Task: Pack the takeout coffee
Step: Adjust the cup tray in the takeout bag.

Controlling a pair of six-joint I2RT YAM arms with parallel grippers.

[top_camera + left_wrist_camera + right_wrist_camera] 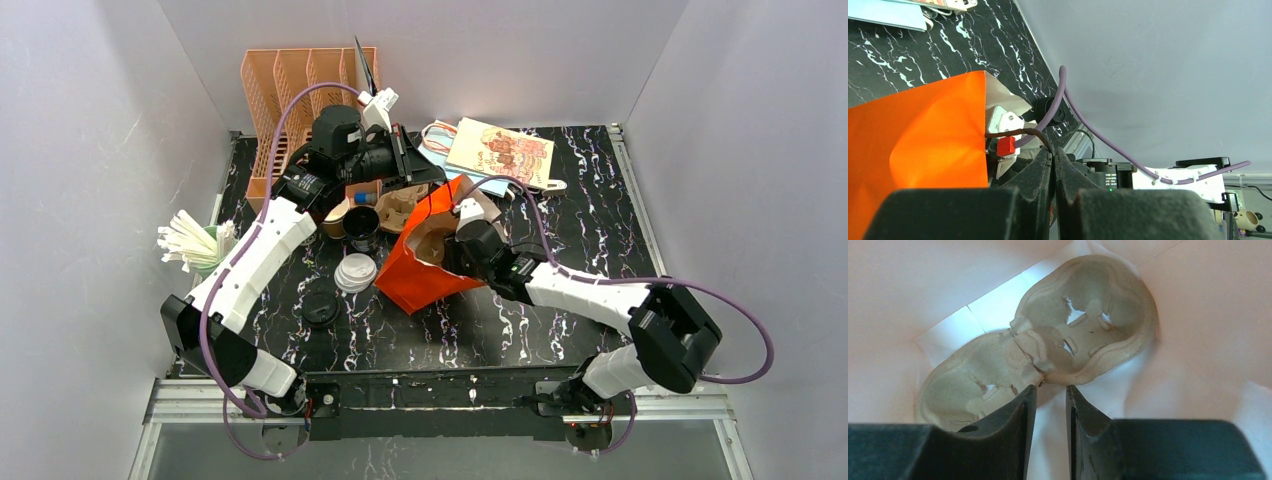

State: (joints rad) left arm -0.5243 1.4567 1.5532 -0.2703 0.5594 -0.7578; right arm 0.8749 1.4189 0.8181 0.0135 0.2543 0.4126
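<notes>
From above: the cup (335,218) stands on the table (560,310) just beside the black cup (362,225), partly hidden under your left arm (255,250). It looks upright, its long axis vertical. It is not in the bag (420,285); it sits outside the bag's left wall. Your right gripper (450,250) is down in the bag's mouth over the carrier (430,245), so from that hand the cup lies to the left and a little toward the back, with the bag between them. The left arm is nearer — but it is busy.

Left wrist: the left gripper (1053,152) is pressed together on the bag's brown handle (1013,132), holding the mouth up. The cup does not show here.

Right wrist: the right gripper's jaws stand narrowly parted with nothing visible between them, their tips at the carrier's near rim, at its waist. The carrier's two wells are empty — my judgement is that the right hand must come up out of the bag and cross left to fetch the cup.
</notes>
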